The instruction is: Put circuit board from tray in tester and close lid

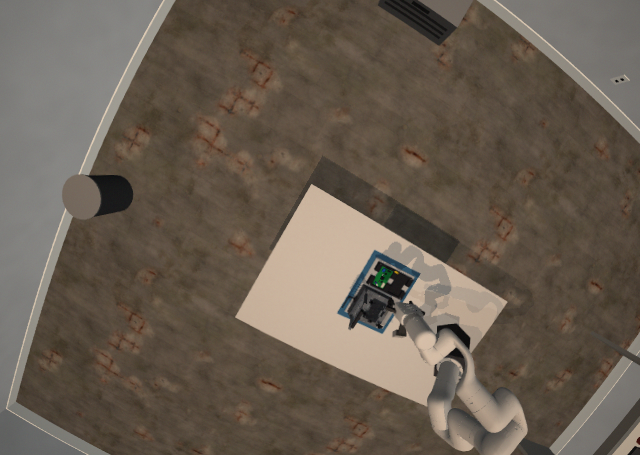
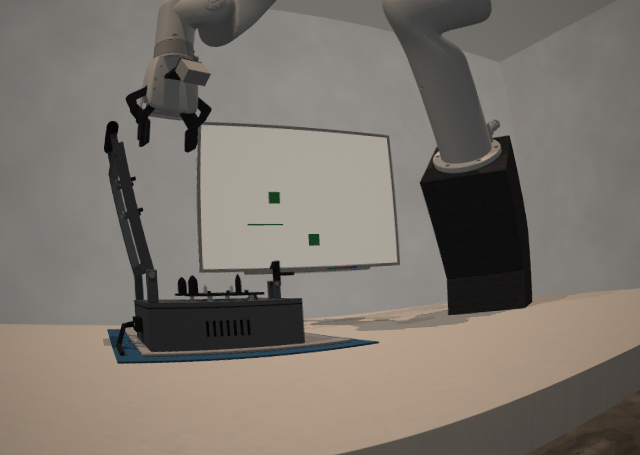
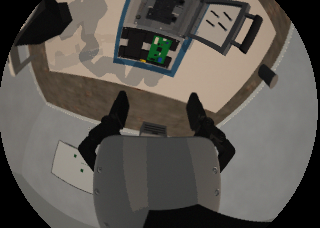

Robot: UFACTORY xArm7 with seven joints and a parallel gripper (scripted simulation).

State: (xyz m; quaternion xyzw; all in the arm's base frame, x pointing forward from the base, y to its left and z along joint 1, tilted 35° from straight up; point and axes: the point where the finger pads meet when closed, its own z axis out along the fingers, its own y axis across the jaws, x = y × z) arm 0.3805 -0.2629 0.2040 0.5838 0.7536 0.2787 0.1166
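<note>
The green circuit board (image 3: 159, 50) lies in the black tray (image 3: 147, 47) on the blue mat; it also shows in the overhead view (image 1: 383, 276). The dark tester (image 2: 219, 321) stands next to the tray, with its lid (image 2: 124, 202) swung up and open, handle (image 2: 110, 135) at the top. The black posts (image 2: 188, 285) and the latch hook (image 2: 275, 273) stand on the tester's top. My gripper (image 2: 166, 130) is open and empty, high above the tester, just beside the lid's handle. In the wrist view the tray shows beyond the fingertips, far below.
The arm's black pedestal (image 2: 478, 228) stands on the table to the right. A whiteboard (image 2: 297, 197) hangs on the wall behind the tester. The blue mat (image 2: 242, 349) lies under the tester and the tray.
</note>
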